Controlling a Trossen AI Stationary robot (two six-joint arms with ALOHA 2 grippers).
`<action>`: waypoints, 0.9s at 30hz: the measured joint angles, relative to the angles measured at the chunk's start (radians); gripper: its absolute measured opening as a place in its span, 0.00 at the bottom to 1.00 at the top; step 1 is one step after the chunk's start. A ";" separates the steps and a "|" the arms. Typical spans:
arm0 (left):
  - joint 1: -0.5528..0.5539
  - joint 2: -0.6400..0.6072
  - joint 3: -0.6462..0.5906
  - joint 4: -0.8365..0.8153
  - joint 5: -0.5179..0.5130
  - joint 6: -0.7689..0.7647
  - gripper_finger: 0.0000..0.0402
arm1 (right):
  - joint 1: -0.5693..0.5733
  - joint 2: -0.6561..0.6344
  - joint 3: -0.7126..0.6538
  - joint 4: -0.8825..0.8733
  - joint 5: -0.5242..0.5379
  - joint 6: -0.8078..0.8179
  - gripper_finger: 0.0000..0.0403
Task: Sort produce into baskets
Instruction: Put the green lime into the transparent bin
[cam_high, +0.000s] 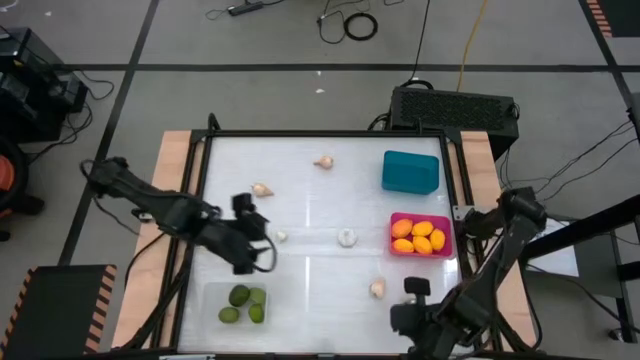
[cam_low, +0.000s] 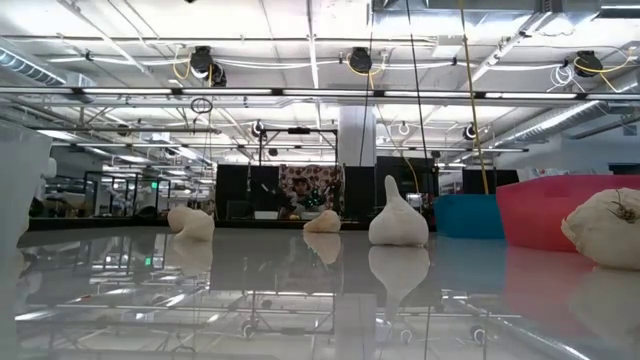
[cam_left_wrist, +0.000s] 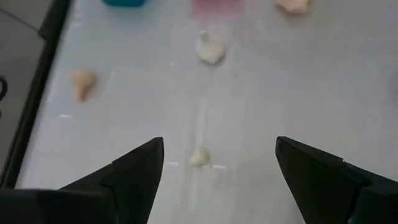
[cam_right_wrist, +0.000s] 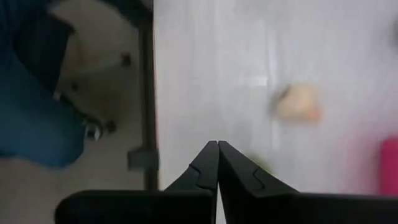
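Five garlic bulbs still lie loose on the table. Left gripper (cam_left_wrist: 214, 171) hangs wide open, holding nothing, over a small garlic piece (cam_left_wrist: 198, 158). Next it should drop and pinch it. Right gripper (cam_right_wrist: 217, 168) is moving, closed and empty.

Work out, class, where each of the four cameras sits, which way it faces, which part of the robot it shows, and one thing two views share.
High view: overhead, straight down on the table; both arms show.
Low view: tabletop height, looking level across garlic bulbs into the room; no arm shows.
Left wrist view: looks past the open left pincer at a small garlic piece.
Right wrist view: looks past the shut right pincer along the table edge.
Shared: the magenta basket in the high view also appears in the low view.
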 joint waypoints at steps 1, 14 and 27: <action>-0.008 -0.028 -0.019 -0.003 -0.016 -0.022 0.78 | 0.000 0.014 0.000 -0.017 -0.038 0.019 0.00; -0.026 -0.164 -0.246 0.094 -0.059 -0.167 0.78 | -0.003 0.157 0.000 -0.207 -0.229 0.099 0.33; -0.026 -0.163 -0.260 0.130 -0.040 -0.167 0.78 | -0.055 0.163 -0.027 -0.198 -0.176 0.026 0.64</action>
